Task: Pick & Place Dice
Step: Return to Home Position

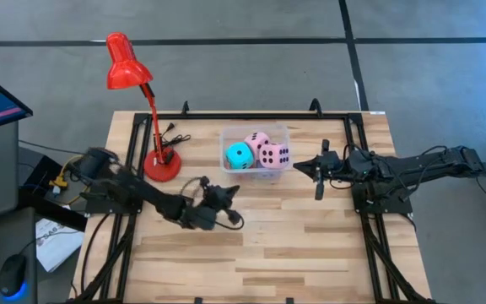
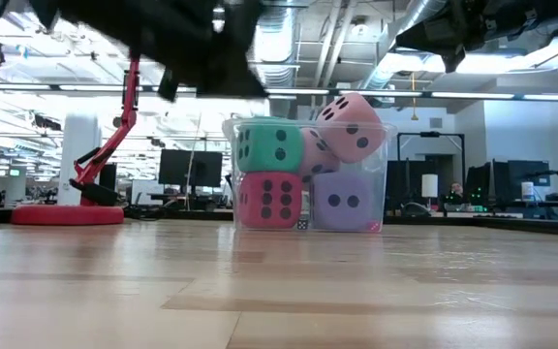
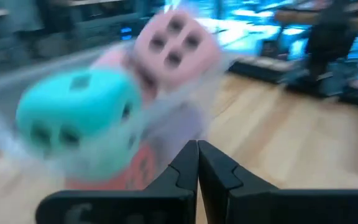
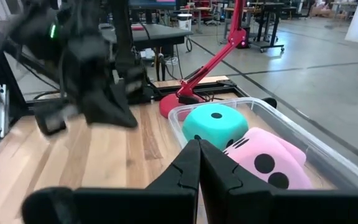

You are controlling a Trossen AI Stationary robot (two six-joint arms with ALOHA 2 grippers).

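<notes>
Left tool above wooden table

You can count five big dice: one cyan die, a first pink die and a second pink die, one red die and one lavender die. You have one transparent bin, one red desk lamp and one tabletop. Two dark arms show: one left arm and one right arm.
</notes>
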